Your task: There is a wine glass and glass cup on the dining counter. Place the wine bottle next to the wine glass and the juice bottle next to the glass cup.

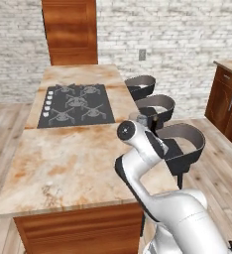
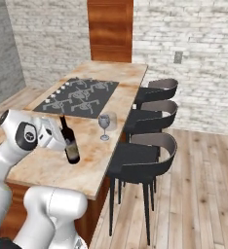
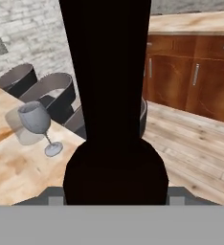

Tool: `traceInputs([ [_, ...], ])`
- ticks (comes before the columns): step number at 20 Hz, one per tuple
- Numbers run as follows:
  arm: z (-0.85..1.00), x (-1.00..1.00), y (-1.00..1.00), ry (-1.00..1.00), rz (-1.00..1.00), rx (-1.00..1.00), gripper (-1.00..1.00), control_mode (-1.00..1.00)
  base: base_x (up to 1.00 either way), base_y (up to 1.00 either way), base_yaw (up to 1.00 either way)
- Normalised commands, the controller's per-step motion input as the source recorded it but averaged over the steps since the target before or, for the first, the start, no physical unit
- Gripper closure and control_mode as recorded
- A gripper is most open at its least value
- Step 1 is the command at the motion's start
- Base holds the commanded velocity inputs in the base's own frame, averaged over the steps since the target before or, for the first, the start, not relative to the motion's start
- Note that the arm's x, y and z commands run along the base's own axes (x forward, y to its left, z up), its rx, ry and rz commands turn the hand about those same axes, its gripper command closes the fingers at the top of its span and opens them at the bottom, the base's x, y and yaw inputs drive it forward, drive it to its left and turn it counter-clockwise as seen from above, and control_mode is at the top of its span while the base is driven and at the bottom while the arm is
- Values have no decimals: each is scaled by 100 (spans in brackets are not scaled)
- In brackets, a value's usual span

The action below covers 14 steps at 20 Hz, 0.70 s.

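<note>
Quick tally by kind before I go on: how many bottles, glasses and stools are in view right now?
Bottles: 1, the wine bottle
Glasses: 2, the wine glass and the glass cup
Stools: 3, first stool, second stool, third stool
Total: 6

wine glass [image 2: 104,124] ahead, bare counter [image 2: 47,168] left

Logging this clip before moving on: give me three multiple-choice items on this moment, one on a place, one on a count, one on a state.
1. Where does the wine glass stand?
A. on the cooktop
B. on the dining counter, near its stool-side edge
C. on a stool

2. How many stools line the counter?
A. two
B. three
C. five

3. How is the wine bottle posed?
A. tilted, at the gripper
B. lying flat
C. upside down

B: its foot rests on the stone top beside the glass cup.
B: three dark seats show in a row.
A: its neck leans toward the arm.
</note>
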Motion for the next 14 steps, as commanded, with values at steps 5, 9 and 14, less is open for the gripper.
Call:
traceInputs([
  [5, -9, 57, -25, 8, 0, 0, 100, -100, 0, 0, 0],
  [9, -10, 51, -24, 4, 0, 0, 100, -100, 0, 0, 0],
  [14, -10, 43, -23, 3, 10, 0, 100, -100, 0, 0, 0],
])
